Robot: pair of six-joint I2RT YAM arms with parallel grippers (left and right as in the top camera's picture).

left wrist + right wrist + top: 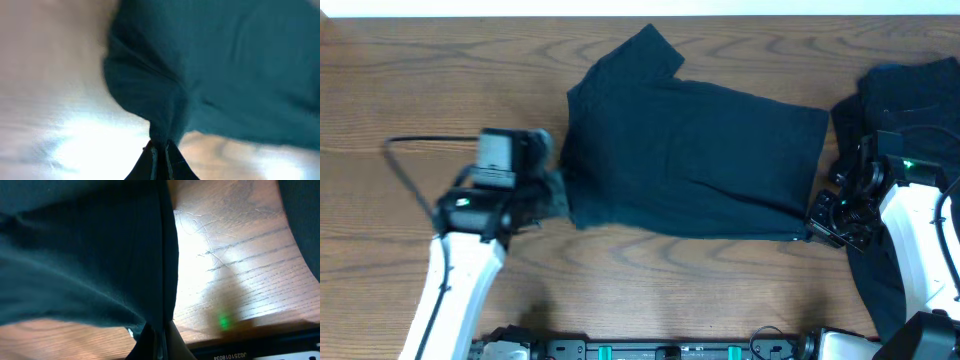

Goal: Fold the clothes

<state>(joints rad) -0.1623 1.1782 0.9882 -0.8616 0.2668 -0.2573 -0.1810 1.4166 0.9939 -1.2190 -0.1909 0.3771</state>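
Cloth is bunching into a tight peak where the left gripper point(160, 150) is pinching it, jaws closed on the near-left corner of the T-shirt point(690, 150). The right gripper point(159, 336) is doing the same at the opposite near corner, clamped on a thin edge of the fabric, with the bare wood of the table point(380, 80) showing beside it. The T-shirt is lying spread across the middle of the table, one sleeve point(655, 50) pointing toward the far edge, its body running from one gripper to the other. A heap of other dark clothes point(910, 85) is sitting at the right edge, beside the right arm (whether it is touching the shirt's end, the overhead view is not settling).

Judging from these holds, the arms are preparing to carry the near edge over toward the far one. That move is calling for both grippers to be rising together and travelling at one pace, so the edge between them is staying straight, not sagging or twisting. The span is wanting light tension only, since pulling hard risks dragging the whole shirt across the wood. The right arm is working close to the heap, so it is worth lifting clear before sweeping, lest a second garment is being snagged along.
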